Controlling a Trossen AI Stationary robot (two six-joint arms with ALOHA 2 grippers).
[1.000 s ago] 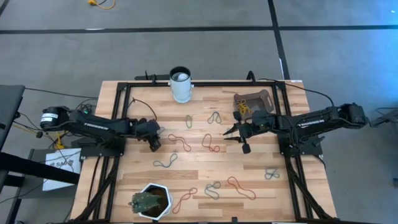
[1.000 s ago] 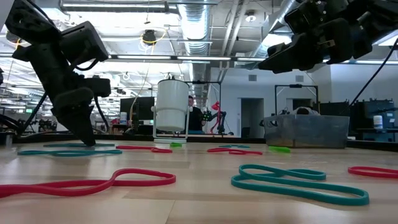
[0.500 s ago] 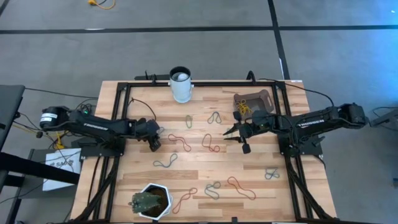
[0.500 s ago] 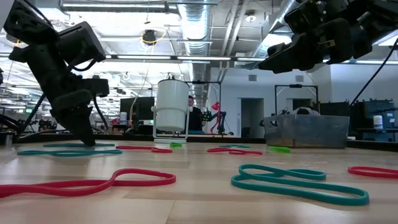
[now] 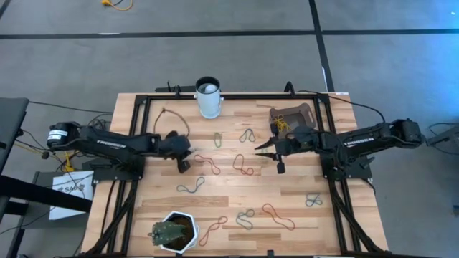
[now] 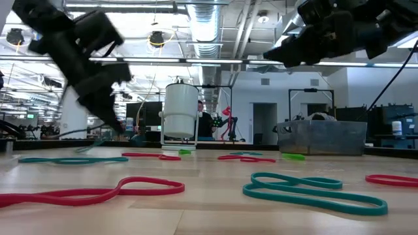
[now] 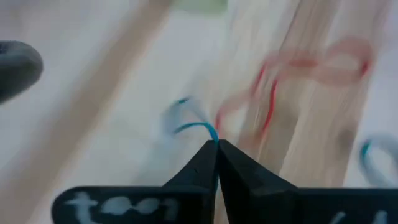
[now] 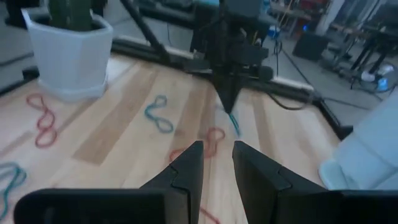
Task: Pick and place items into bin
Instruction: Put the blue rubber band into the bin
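Observation:
Several twisted rubber bands lie on the wooden table, among them a red one [image 5: 208, 163], another red one [image 5: 242, 165] and a green one [image 5: 190, 186]. My left gripper [image 5: 183, 163] is at the table's left, raised a little above the wood, shut on a thin teal band [image 7: 194, 126]. The dark bin [image 5: 292, 115] stands at the far right with yellowish bands in it. My right gripper [image 5: 270, 158] hovers open near the bin, above the table, with nothing between its fingers [image 8: 186, 169]. My left gripper pinches the teal band's end [image 7: 213, 135] between its two fingertips. The fingers slant down from the table's left. The band [image 8: 234, 123] hangs slack below the fingertips. I cannot tell whether its lower end still lies on the wood.
A white cup [image 5: 208, 97] stands at the far edge and a white hexagonal plant pot [image 5: 176, 231] at the near edge. Black frame rails [image 5: 136, 143] run along the table's sides. More bands lie toward the near right [image 5: 276, 215].
My left gripper has shut on the teal band, risen from the table, rolled a little and shifted slightly toward the table's right. The band's pinched end has come up with it. My right gripper has tipped up a little in place.

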